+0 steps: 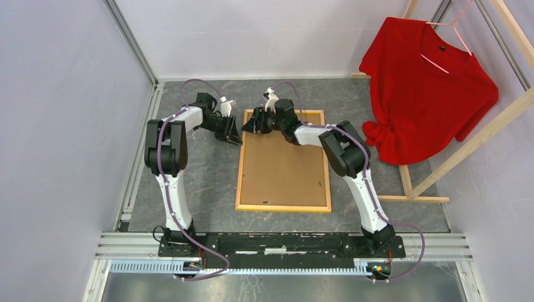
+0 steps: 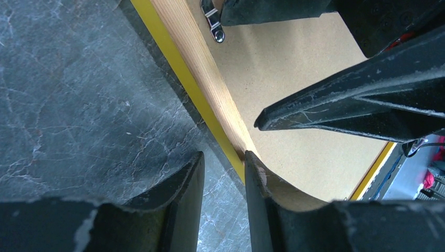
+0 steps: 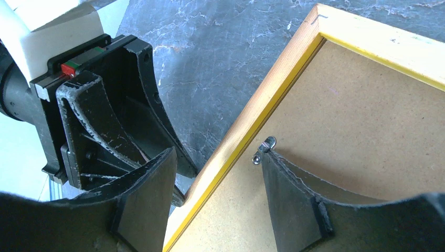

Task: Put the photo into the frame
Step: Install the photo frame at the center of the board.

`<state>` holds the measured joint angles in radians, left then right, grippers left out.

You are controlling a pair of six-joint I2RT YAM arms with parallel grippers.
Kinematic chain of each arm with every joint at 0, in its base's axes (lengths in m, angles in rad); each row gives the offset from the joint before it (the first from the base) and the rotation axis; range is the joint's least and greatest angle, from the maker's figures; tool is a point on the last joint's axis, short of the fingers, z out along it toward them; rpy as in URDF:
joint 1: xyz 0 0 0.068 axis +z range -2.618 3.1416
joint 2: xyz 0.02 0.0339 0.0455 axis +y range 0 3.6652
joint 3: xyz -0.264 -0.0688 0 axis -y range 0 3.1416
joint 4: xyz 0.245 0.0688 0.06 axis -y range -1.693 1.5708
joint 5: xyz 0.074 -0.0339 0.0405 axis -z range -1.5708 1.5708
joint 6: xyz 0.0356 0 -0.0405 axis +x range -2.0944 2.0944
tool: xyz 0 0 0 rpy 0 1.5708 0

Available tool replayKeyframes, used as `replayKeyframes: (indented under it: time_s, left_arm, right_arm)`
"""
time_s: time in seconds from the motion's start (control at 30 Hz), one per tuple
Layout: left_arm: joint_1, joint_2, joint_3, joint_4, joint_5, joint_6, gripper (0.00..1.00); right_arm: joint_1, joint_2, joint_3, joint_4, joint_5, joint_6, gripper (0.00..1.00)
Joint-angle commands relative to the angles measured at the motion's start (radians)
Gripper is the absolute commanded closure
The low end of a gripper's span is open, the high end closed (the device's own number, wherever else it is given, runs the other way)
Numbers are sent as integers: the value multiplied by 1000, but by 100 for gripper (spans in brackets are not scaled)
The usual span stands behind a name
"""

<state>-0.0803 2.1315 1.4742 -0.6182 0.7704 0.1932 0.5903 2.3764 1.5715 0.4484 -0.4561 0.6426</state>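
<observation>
Nearest me, the mounting rail carried both arm bases at the near edge of the desk. Starting from the left, the left pincer sat low on the desk just outside the far-left corner of the frame. In its wrist view its fingers were only narrowly apart, with bare desk showing in the gap and one tip resting at the wooden rail. I saw nothing clamped between them.

The frame lay flat in the middle of the desk, wood back upward, yellow showing along its outer edge. The brown backing panel was seated inside it.

The right pincer reached over that same corner with its fingers wide apart, astride the left rail. One tip was right at a small metal turn clip on the backing, and it gripped nothing. Farther right, a red sweater hung on a wooden rack.

I could not find the photo in any view, nor tell whether it lay under the panel. My reading was that we were working at the clips. If the panel had yet to come out, nearly everything remained: lift it, lay the photo in, close up.
</observation>
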Motion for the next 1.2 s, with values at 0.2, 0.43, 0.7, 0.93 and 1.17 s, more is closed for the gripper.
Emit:
replayKeyframes:
  time_s: [0.2, 0.43, 0.7, 0.93, 1.17]
  left_arm:
    - [-8, 2, -12, 20, 6, 20, 59]
    - [-9, 5, -13, 20, 1, 26, 59]
    - [-9, 7, -11, 20, -5, 28, 59]
    - [-8, 7, -13, 20, -10, 31, 59]
    - [-9, 4, -14, 20, -11, 32, 59]
  right_arm:
    - [-6, 62, 56, -14, -50, 9, 35]
    - [-16, 79, 87, -15, -120, 10, 38]
    - [-20, 122, 193, -76, -226, -18, 40]
    - [-22, 130, 205, -109, -263, -41, 42]
    - [-24, 124, 215, -97, -280, -32, 44]
